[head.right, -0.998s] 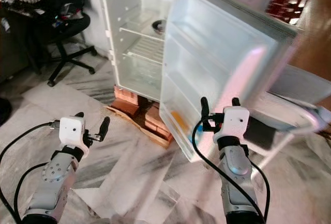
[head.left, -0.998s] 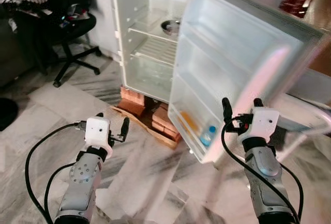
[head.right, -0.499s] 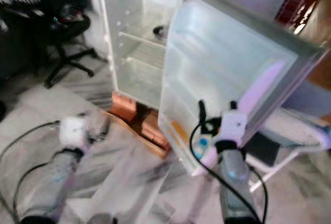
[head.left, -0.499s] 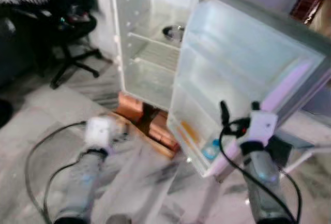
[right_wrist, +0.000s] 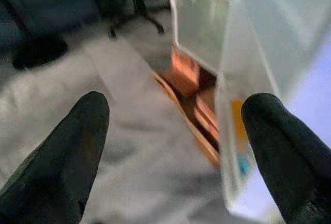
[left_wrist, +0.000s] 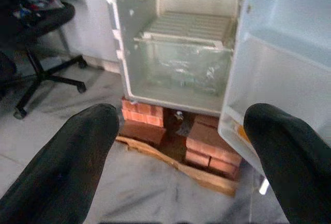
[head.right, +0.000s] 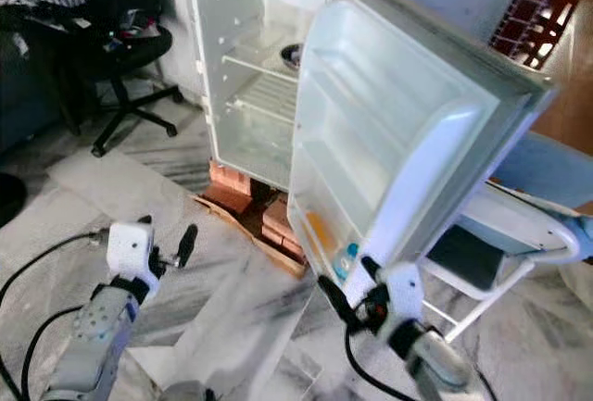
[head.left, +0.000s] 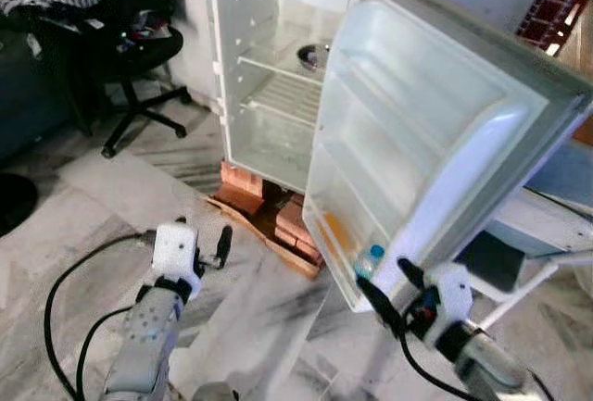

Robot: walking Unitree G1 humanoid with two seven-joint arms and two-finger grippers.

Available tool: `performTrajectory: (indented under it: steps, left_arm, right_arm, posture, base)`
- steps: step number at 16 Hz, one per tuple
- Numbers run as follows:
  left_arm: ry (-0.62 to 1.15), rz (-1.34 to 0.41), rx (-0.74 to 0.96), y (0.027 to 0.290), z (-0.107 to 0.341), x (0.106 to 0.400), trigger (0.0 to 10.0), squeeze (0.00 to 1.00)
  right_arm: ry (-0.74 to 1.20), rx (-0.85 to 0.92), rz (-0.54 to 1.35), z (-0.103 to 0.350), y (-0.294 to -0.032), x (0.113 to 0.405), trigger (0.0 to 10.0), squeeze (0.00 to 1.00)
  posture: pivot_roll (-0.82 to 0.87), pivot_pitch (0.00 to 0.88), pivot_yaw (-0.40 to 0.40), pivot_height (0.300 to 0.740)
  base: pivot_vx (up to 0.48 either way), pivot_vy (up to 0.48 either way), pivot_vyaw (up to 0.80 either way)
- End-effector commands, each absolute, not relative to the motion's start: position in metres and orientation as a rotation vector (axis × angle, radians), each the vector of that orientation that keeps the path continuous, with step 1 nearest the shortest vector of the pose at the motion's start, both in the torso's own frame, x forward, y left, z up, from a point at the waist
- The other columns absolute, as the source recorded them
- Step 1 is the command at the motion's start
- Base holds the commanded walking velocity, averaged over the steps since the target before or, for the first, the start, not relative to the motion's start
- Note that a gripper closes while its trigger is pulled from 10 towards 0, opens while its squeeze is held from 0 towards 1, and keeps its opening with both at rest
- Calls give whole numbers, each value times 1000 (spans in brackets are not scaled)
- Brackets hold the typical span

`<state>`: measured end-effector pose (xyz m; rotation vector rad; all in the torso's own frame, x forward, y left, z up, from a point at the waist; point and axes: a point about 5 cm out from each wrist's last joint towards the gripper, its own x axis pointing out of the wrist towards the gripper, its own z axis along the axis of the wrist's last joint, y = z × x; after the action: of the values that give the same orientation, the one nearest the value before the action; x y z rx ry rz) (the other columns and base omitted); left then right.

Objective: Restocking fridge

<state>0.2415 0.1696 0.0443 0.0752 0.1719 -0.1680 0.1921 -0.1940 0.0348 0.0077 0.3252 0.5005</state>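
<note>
A: Where is the fridge [head.left: 278, 68]?

B: On bricks [head.left: 264, 202], with its door [head.left: 417, 142] wide open. A bowl [head.left: 312, 52] sits on a shelf, and a bottle [head.left: 369, 260] in the door.

A: Is it full?

B: No, mostly bare. Lots left to put in.

A: And the tools?

B: The left tool [left_wrist: 181, 157] and right tool [right_wrist: 176, 157] are both spread, holding nothing.

A: Any words?

B: None I can read.

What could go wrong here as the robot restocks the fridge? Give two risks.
1. The right gripper hangs close in front of the open door; moving it may knock the door or the bottle on its bottom shelf.
2. The fridge rests on stacked bricks, so a hard push might rock it.
</note>
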Motion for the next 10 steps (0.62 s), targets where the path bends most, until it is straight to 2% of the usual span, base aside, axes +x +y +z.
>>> performTrajectory:
  steps: [1,2,3,4,6,8,9,10]
  left_arm:
    - [190,-179,99,171,42,238,10000,0]
    - [203,-176,103,173,39,234,10000,0]
    - [217,-172,106,175,37,231,10000,0]
    - [224,-170,107,176,36,230,10000,0]
    - [242,-166,115,178,33,228,10000,0]
    - [253,-163,122,179,32,226,10000,0]
    - [254,-163,122,179,31,226,10000,0]
    - [257,-162,123,180,31,226,10000,0]
  right_arm:
    - [352,-75,467,31,-207,195,10000,0]
    - [386,-104,386,30,-222,202,10000,0]
    - [396,-201,207,32,-246,219,10000,0]
    - [391,-256,95,36,-259,228,10000,0]
    - [321,-204,-182,57,-284,252,10000,0]
    - [198,-115,-277,79,-285,272,10000,0]
    - [156,-68,-268,86,-280,280,10000,0]
    - [93,27,-190,95,-264,289,10000,0]
  posture:
    - [41,53,-42,740]
    - [47,54,-42,740]
    - [52,55,-43,740]
    - [56,55,-44,740]
    - [69,54,-46,740]
    - [76,52,-47,740]
    - [76,52,-47,740]
    - [79,49,-48,740]
  base:
    - [0,0,0]
    - [0,0,0]
    - [0,0,0]
    - [0,0,0]
    - [0,0,0]
    - [0,0,0]
    - [0,0,0]
    - [0,0,0]
